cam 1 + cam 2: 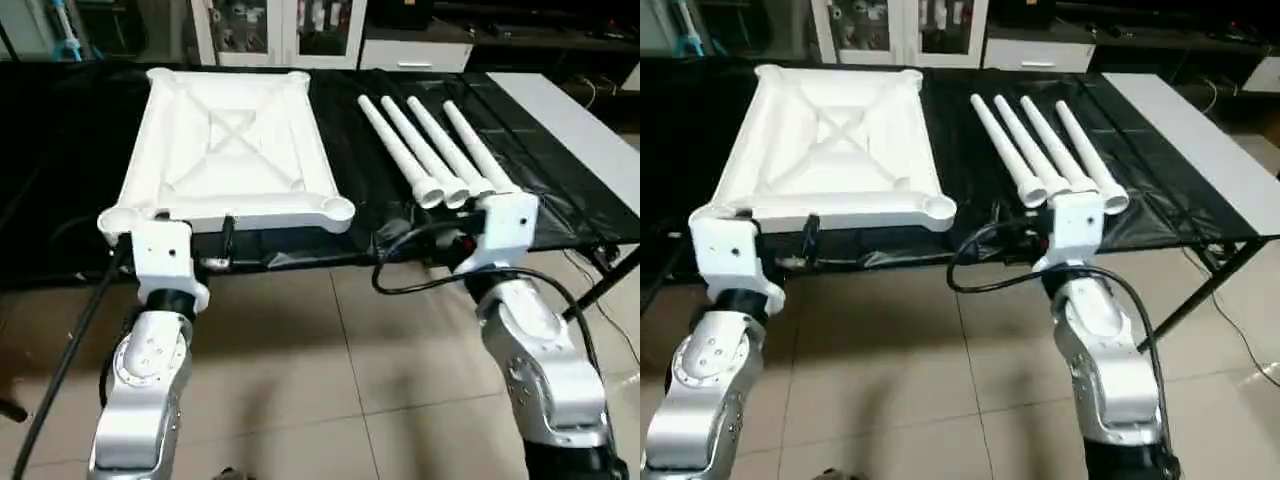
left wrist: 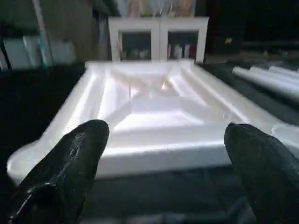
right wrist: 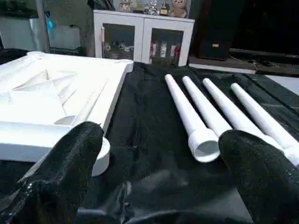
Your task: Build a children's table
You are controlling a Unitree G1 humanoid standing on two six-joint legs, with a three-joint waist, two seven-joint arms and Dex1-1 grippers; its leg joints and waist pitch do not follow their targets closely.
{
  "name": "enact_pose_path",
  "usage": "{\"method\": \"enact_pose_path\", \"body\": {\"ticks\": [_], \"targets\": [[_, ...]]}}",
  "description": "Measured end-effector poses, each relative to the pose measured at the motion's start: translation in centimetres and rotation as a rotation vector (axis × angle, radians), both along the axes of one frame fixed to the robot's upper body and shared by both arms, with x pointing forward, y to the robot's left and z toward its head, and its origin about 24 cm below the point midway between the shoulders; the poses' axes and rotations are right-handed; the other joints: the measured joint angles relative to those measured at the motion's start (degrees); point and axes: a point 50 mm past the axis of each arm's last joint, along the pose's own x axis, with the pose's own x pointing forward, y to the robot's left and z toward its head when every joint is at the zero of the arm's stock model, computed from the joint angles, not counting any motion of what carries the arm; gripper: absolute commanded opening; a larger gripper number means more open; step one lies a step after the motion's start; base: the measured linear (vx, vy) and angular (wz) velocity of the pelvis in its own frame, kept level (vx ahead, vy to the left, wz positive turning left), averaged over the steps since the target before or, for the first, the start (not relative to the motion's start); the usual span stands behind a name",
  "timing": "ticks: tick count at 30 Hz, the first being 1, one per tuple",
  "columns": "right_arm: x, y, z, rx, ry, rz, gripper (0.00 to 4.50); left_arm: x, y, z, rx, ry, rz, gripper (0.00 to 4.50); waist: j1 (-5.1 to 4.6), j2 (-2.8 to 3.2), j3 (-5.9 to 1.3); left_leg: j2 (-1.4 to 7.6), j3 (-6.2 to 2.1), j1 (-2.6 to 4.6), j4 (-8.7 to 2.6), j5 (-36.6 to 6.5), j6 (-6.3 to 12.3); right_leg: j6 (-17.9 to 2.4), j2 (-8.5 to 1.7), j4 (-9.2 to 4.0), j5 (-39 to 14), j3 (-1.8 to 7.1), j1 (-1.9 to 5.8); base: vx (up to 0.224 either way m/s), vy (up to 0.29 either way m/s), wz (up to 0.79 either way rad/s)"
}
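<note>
The white tabletop point(image 1: 230, 150) lies upside down on the left of the black-covered table, its X ribs and rounded corner sockets facing up. Several white tube legs point(image 1: 430, 150) lie side by side to its right, flared ends toward me. My left gripper point(image 2: 163, 172) hovers just before the tabletop's near edge, open, with its fingers point(image 2: 70, 163) wide apart and nothing between them. My right gripper point(image 3: 159, 177) sits at the table's front edge just before the legs' point(image 3: 201, 121) near ends, open and empty.
A plain white board point(image 1: 580, 120) lies along the far right of the black sheet point(image 1: 350, 190). A white cabinet point(image 1: 290, 30) stands behind the table. Black cables point(image 1: 400, 270) hang by my right wrist above the tiled floor point(image 1: 350, 350).
</note>
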Motion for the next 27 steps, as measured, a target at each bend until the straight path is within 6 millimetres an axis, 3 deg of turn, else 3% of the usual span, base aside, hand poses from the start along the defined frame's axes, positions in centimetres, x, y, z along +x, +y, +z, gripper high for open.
{"method": "enact_pose_path", "body": {"ticks": [1,2,3,4,6,7,8,9,10,11,12,13,14,15,16,17,18,19,20,23,26,27], "targets": [[0.2,-0.1,0.1,-0.009,-0.003,-0.004,4.46,0.1,-0.5,0.1,-0.008,0.006,-0.012,4.5,-0.24,0.28,0.09,-0.55,-1.62,-0.45,0.05,0.25,0.15,-0.04,0.07,-0.18,0.04,-1.06,0.3,-0.043,-0.007,0.33],[0.3,-0.1,0.2,-0.012,-0.004,-0.004,4.46,0.2,-0.6,0.2,-0.013,0.008,-0.014,4.5,-0.46,0.42,0.18,-0.7,-2.7,-0.55,0.14,0.45,0.32,-0.28,0.09,-0.02,-0.08,-1.78,0.33,-0.039,-0.054,0.47],[0.5,0.2,0.3,-0.01,-0.007,0.007,4.46,0.3,-0.9,0.4,-0.022,0.004,-0.019,4.5,-0.95,0.88,0.48,-1.61,-5.12,-0.6,0.15,0.77,0.39,-2.67,0.28,1.32,-1.0,-1.86,0.24,-0.039,-0.054,0.47],[0.6,0.3,0.5,-0.011,-0.011,0.014,4.46,0.4,-1.0,0.6,-0.019,-0.004,-0.014,4.5,-1.49,0.87,0.5,-2.66,-7.37,-0.6,0.14,1.09,0.32,-6.36,0.64,3.54,-2.57,-1.57,-0.15,-0.047,-0.118,0.48],[0.7,-0.4,0.6,-0.043,-0.013,-0.005,4.46,0.9,-1.6,1.1,-0.028,-0.021,-0.027,4.5,-1.79,0.41,0.35,-4.23,-10.54,-0.62,-0.18,1.88,-0.46,-10.74,1.78,6.17,-4.49,0.0,-1.23,-0.073,-0.165,0.61],[0.7,-0.9,0.6,-0.06,-0.01,-0.022,4.46,1.0,-1.9,1.2,-0.029,-0.021,-0.036,4.5,-1.8,-0.03,0.11,-4.87,-11.97,-0.63,-0.98,2.07,-0.66,-10.9,2.16,6.39,-4.72,0.02,-1.27,-0.098,-0.206,0.64],[0.8,-1.3,0.7,-0.054,-0.009,-0.038,4.46,1.2,-1.9,1.1,-0.027,-0.016,-0.041,4.5,-1.68,-0.25,0.09,-4.66,-12.18,-0.31,-2.16,1.97,-0.77,-11.24,2.56,5.86,-4.37,-0.09,-1.38,-0.107,-0.23,0.42],[0.8,-1.5,0.9,-0.036,-0.008,-0.049,4.46,1.3,-1.8,0.7,-0.022,0.0,-0.04,4.5,-1.26,-0.26,0.11,-3.91,-10.59,-0.39,-1.73,0.64,1.25,-11.15,3.13,4.73,-3.45,-0.41,-1.0,-0.107,-0.23,0.42],[0.8,-2.0,0.9,-0.035,-0.002,-0.065,4.46,1.5,-2.0,0.5,-0.02,0.013,-0.047,4.5,-0.25,-0.34,0.32,-2.75,-6.83,-1.45,4.62,-1.3,4.01,-10.13,3.22,4.12,-2.74,-0.51,-0.58,-0.051,-0.22,0.11],[0.8,-2.4,0.7,-0.045,0.017,-0.08,4.46,1.8,-2.2,0.2,-0.001,0.039,-0.064,4.5,0.37,-1.23,0.64,-2.73,-3.59,-1.87,10.88,-2.28,5.59,-9.6,3.2,3.8,-2.29,-0.19,-0.23,-0.038,-0.199,-0.02],[0.8,-2.8,0.7,-0.074,0.017,-0.085,4.46,1.9,-2.3,0.2,0.017,0.051,-0.088,4.5,0.57,-1.31,0.33,-3.83,-1.48,-1.05,12.73,-2.76,6.29,-7.81,3.22,2.79,-1.22,-0.26,-0.26,-0.038,-0.199,-0.02],[0.6,-3.1,0.6,-0.096,0.014,-0.087,4.46,2.0,-2.5,0.3,0.025,0.046,-0.105,4.5,0.62,-1.3,0.3,-4.87,-0.67,0.37,10.05,-3.24,6.94,-7.36,3.83,2.02,-0.57,-0.44,-0.54,-0.063,-0.172,0.02],[0.4,-3.3,0.3,-0.104,0.019,-0.091,4.46,2.0,-2.4,0.4,0.03,0.044,-0.116,4.5,0.65,-0.28,0.08,-5.09,-0.36,1.69,6.78,-3.66,7.28,-7.4,5.02,0.89,0.22,-0.86,-0.62,-0.029,-0.139,0.09],[0.1,-3.4,-0.4,-0.1,0.043,-0.093,4.46,2.0,-2.2,0.5,0.039,0.046,-0.123,4.5,0.54,0.44,0.02,-4.14,-0.83,2.63,3.19,-5.46,4.85,-6.86,6.22,-0.5,1.32,-1.79,-0.8,-0.029,-0.139,0.09],[-0.2,-3.3,-0.9,-0.094,0.065,-0.086,4.46,2.0,-2.0,0.4,0.045,0.057,-0.121,4.5,0.4,0.56,0.07,-3.59,-0.81,2.61,2.75,-4.94,3.94,-6.81,6.31,-1.01,1.62,-2.32,-0.93,0.006,-0.118,0.09],[-0.2,-2.9,-1.1,-0.08,0.072,-0.07,4.46,2.0,-1.6,0.3,0.046,0.063,-0.109,4.5,-0.25,0.41,-0.02,-3.4,-0.77,2.68,2.6,-4.7,3.54,-5.2,5.71,1.15,1.38,-1.54,-2.7,0.009,-0.108,-0.04],[-0.2,-2.3,-1.1,-0.057,0.069,-0.039,4.46,2.0,-1.0,0.3,0.049,0.069,-0.087,4.5,-1.23,0.2,-0.06,-4.15,-0.72,2.56,2.94,-4.55,3.28,-3.45,3.32,3.89,0.81,0.7,-4.42,0.009,-0.108,-0.04],[-0.3,-2.2,-1.1,-0.046,0.067,-0.036,4.46,2.0,-0.7,0.4,0.047,0.065,-0.072,4.5,-1.53,0.03,-0.07,-4.59,-0.66,2.36,3.43,-4.6,3.27,-3.1,1.2,4.26,0.79,1.85,-4.77,0.0,0.0,0.0],[-0.3,-2.2,-1.3,-0.039,0.077,-0.043,4.46,2.0,-0.5,0.5,0.04,0.062,-0.059,4.5,-1.45,0.06,-0.02,-4.6,-0.72,2.04,3.46,-4.6,3.34,-2.54,0.36,4.27,1.26,1.67,-5.04,-0.083,0.052,-0.02],[0.0,-2.0,-1.3,0.008,0.082,-0.08,4.46,2.6,-1.1,1.0,0.033,0.048,-0.065,4.5,-1.37,-0.63,0.48,-3.83,-0.48,2.6,1.71,-3.36,1.29,-3.37,0.8,2.9,2.02,1.07,-4.75,-0.081,-0.007,-0.04],[0.6,-1.1,-0.6,0.029,0.062,-0.06,4.46,2.8,-1.2,1.5,0.081,0.036,-0.07,4.5,-1.34,-1.57,0.63,-2.92,-0.06,2.93,1.27,-3.03,0.58,-4.08,1.21,1.58,3.21,0.6,-4.14,-0.048,-0.022,-0.03],[0.6,-0.9,-0.6,0.04,0.06,-0.059,4.46,2.9,-1.1,1.5,0.095,0.049,-0.059,4.5,-1.13,-2.25,0.72,-2.64,0.23,3.1,1.24,-2.9,0.49,-4.22,1.19,1.33,3.42,0.4,-4.05,0.0,0.0,0.0]]}}
